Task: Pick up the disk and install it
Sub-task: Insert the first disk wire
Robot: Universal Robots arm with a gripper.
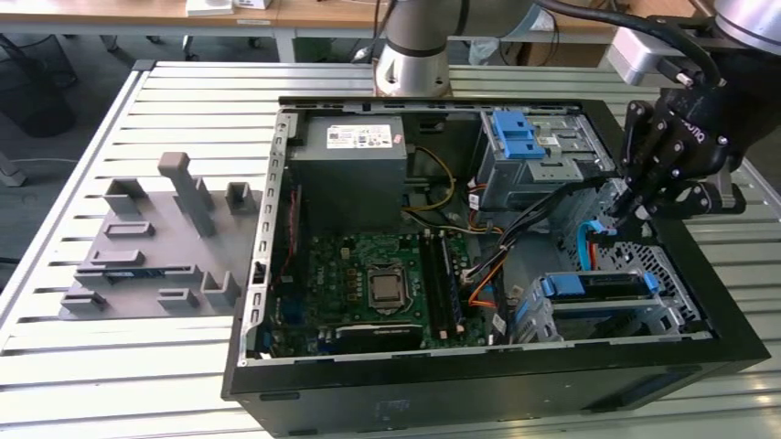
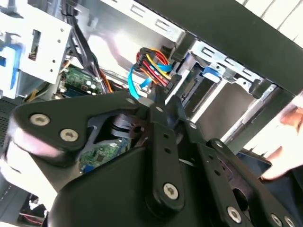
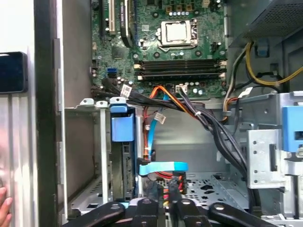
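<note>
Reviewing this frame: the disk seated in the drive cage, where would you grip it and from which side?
Probably by the disk at its blue carrier tab, coming from the open side of the case. The disk sits edge-on in the metal cage, whose walls cover its flat faces, and cables crowd the space beside it.

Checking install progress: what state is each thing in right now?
computer case: lying on its side, panel off.
disk: seated in the drive cage, blue rails showing.
gripper: down inside the case beside the cables.
processor socket: uncovered, no cooler.
</note>
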